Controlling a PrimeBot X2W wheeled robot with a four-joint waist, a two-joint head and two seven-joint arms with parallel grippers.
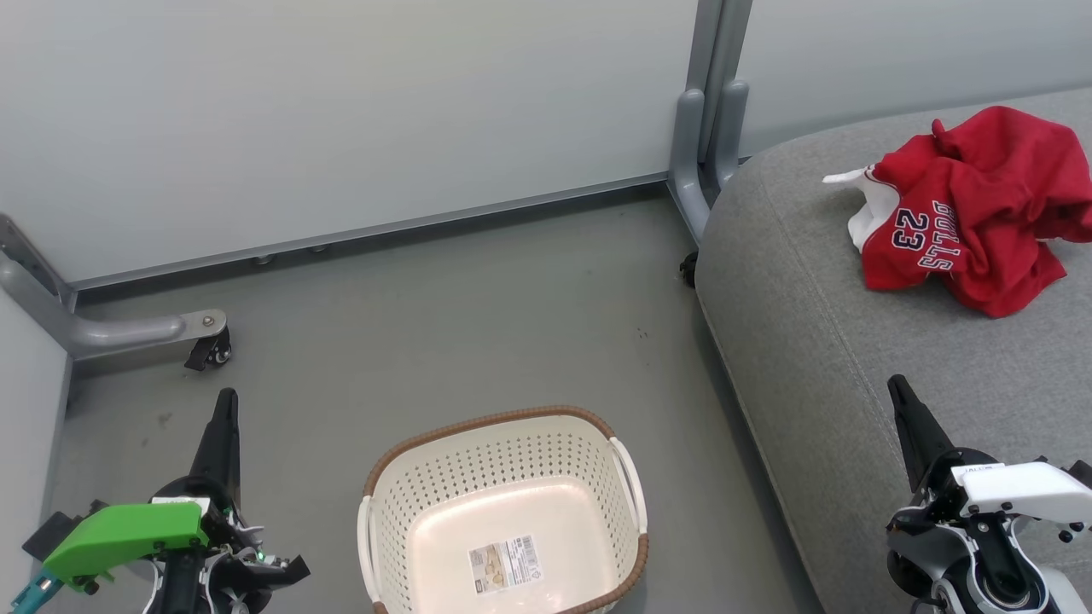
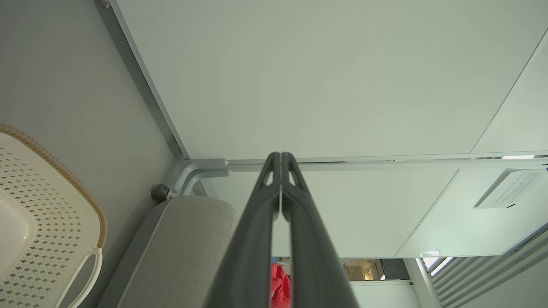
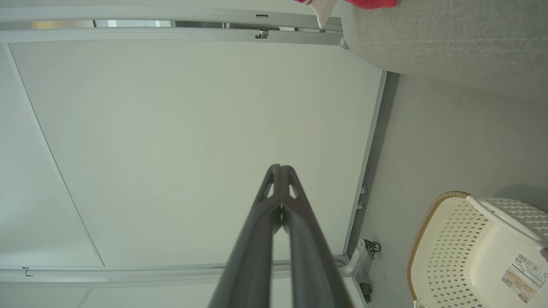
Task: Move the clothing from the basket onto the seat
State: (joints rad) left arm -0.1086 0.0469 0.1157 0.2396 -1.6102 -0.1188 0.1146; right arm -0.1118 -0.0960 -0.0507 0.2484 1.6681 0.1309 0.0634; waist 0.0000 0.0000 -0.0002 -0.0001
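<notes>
Lying on the seat, clothing sits beyond the right claw (closed).

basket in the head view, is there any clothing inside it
No, the basket has a bare pale floor apart from a label, and the red clothing lies crumpled on the grey seat.

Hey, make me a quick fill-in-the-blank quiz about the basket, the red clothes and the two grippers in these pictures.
1. The basket is ____ of clothing.
2. The number printed on the clothing reads ____.
3. The clothing lies on the seat, which in the head view is to the basket's ____.
4. The left gripper and the right gripper are both ____, holding nothing.
Missing words: empty; 23; right; shut.
</notes>
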